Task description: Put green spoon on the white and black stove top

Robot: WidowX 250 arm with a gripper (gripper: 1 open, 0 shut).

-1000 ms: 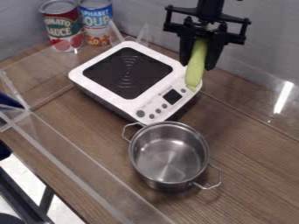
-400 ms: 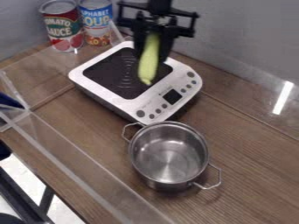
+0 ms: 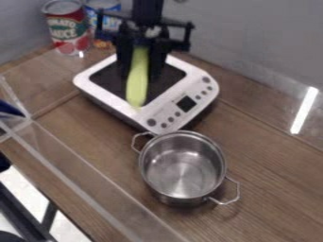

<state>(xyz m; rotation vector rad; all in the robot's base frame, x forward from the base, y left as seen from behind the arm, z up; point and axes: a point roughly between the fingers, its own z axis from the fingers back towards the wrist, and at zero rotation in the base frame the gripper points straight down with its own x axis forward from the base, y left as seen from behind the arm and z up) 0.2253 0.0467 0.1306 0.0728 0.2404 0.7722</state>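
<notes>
1. At the far left, two cans [image 3: 70,24] stand at the back of the wooden counter [image 3: 271,180], one red-labelled and one partly hidden behind the arm. They are well apart from the work and play no part in it.

2. Just right of them sits the white and black stove top [image 3: 177,95], its black square surface facing up and its button panel along the near right edge. Much of the black surface is screened by what hangs in front of it.

3. Above the stove top hangs the tool [image 3: 149,43], pointing steeply down, its jaws closed on the upper end of the green spoon [image 3: 139,76]. The spoon dangles nearly upright, its lower end in front of the stove's near-left part. Whether that end touches the surface or hangs just above it cannot be told from this view.

4. Progress, as a judgement: the pick-up and the carry over the stove look done. What is left is to lower if needed, let go so the spoon lies on the black top, and draw the arm away.

5. Further right and nearer the camera, an empty steel pot [image 3: 184,168] stands on the counter beside the stove's front corner, clear of the spoon.
</notes>
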